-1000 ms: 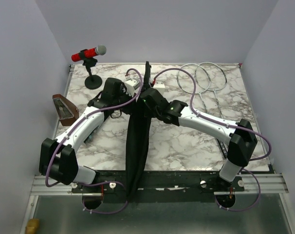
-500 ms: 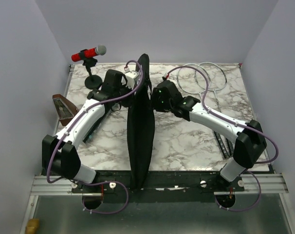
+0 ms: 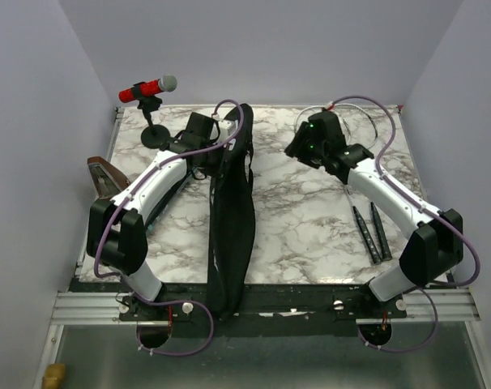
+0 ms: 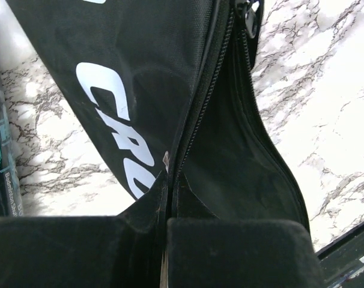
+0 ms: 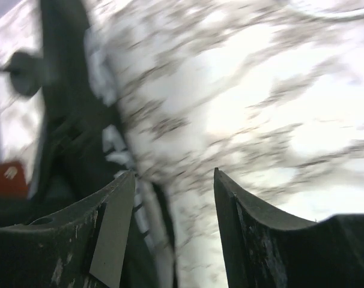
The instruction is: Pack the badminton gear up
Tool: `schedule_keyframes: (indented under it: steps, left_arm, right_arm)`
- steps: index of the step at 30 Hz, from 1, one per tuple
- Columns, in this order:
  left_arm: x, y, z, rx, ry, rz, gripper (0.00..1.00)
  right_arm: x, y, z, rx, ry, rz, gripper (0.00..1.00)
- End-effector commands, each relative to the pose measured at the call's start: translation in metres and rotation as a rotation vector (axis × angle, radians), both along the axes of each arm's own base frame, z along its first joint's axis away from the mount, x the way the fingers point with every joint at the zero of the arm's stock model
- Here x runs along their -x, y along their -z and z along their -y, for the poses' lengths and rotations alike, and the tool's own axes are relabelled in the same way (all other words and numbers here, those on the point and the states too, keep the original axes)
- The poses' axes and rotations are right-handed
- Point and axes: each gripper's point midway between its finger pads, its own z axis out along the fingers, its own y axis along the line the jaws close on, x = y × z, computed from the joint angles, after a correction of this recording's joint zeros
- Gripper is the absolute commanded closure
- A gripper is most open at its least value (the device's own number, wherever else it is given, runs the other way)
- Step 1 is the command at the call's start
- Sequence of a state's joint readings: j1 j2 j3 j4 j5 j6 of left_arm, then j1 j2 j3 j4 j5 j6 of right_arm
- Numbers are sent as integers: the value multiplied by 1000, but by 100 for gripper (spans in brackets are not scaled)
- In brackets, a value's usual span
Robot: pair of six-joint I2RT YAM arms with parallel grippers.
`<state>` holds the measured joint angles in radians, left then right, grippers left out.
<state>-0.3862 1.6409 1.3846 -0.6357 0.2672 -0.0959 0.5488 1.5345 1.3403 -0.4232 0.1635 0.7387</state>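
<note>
A table [image 3: 302, 227] with a white marble-pattern top veined in grey stands closed in by three plain walls of pale lilac colour, one at the back [image 3: 262, 49] and one at each side. Along the near edge of the table runs a black strip and then a silver metal rail [image 3: 440, 308], and below it I see a dull grey-green floor [image 3: 294, 361]. The light is soft and even, giving only faint shadows on the marble.

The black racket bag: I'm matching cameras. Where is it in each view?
Top external: bag centre, held by the left pincer, reaching the near edge.
Left wrist: bag fills the frame, pinched in that pincer.
Right wrist: blurred dark band, left side.
Shared landmark: the marble table.
</note>
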Motion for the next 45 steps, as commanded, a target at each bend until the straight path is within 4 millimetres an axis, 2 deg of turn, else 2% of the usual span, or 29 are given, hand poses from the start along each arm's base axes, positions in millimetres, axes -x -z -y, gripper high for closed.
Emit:
schedule_keyframes:
  steps: [1, 5, 8, 10, 20, 25, 29, 32, 34, 36, 38, 40, 45]
  left_arm:
    - [5, -1, -8, -19, -43, -32, 100]
    - [8, -4, -5, -2, -32, -35, 100]
    - [11, -5, -2, 12, -22, -47, 100]
    - [12, -6, -3, 14, -21, -41, 100]
    - [16, -15, -3, 31, -23, -27, 100]
    - [17, -16, -4, 28, -20, -21, 100]
    - [17, -18, -4, 29, -19, -16, 100]
    - [17, -19, -4, 29, -21, -9, 100]
    - [17, -19, -4, 29, -19, -10, 100]
    - [18, -18, -5, 26, -20, -7, 100]
    - [17, -18, -5, 26, -20, -11, 100]
    - [18, -18, -5, 28, -16, -9, 100]
    - [19, -20, -4, 34, -12, -8, 100]
  right_arm:
    - [-20, 47, 93, 183, 229, -137, 37]
    - [-26, 90, 150, 323, 383, -247, 38]
    - [-29, 116, 183, 379, 469, -304, 40]
    - [-33, 127, 199, 382, 506, -319, 41]
    - [-62, 175, 207, 423, 469, -376, 45]
    - [-63, 193, 209, 433, 449, -404, 53]
    - [-60, 201, 208, 440, 424, -416, 64]
    - [-59, 201, 198, 402, 370, -411, 71]
    - [-60, 185, 192, 405, 351, -395, 66]
    - [-67, 156, 191, 399, 351, -313, 59]
    - [-76, 136, 204, 421, 392, -273, 49]
    - [-78, 135, 215, 426, 417, -309, 41]
    - [-71, 164, 224, 445, 421, -393, 36]
